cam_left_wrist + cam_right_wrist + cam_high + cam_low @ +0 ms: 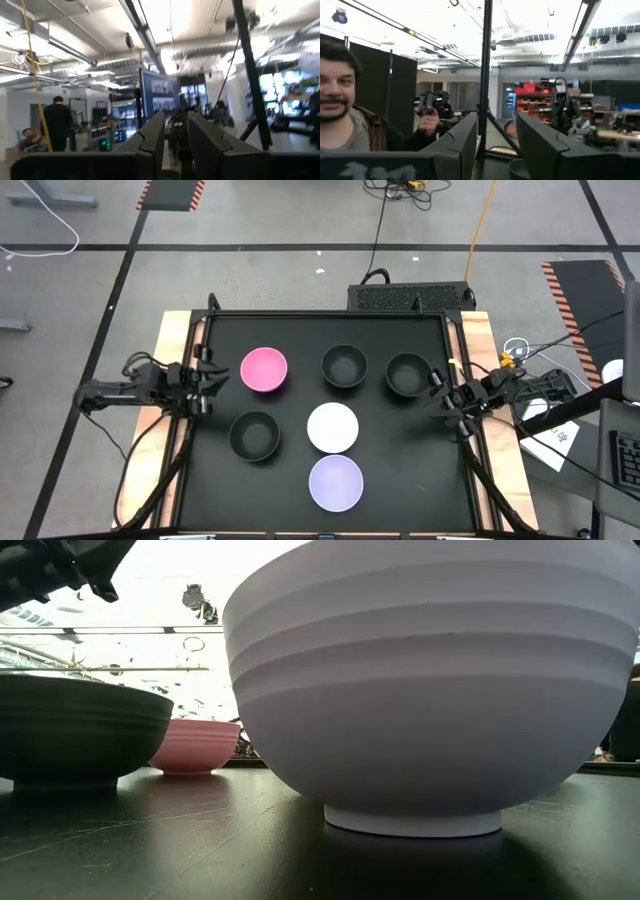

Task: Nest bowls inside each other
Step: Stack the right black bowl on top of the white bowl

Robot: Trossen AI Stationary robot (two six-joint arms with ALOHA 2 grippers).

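Observation:
Six bowls stand on their feet on the black table. In the high view the pink bowl [264, 369] is far left, with two black bowls [344, 365] [407, 374] to its right. A third black bowl [254, 435] is near left, the white bowl [332, 428] is in the middle and the lavender bowl [335, 482] is nearest. The low view shows the lavender bowl [420, 690], a black bowl [80, 730] and the pink bowl [195, 745]. My left gripper [218, 377] [176, 145] is open, left of the pink bowl. My right gripper [432, 392] [496, 145] is open, right of the far-right black bowl.
The table [400, 470] has wooden side rails, with bare surface at its near right. People stand in the room behind in the left wrist view [56, 122]. A person [345, 110] is close by in the right wrist view. Cables and a dark box [410, 297] lie beyond the far edge.

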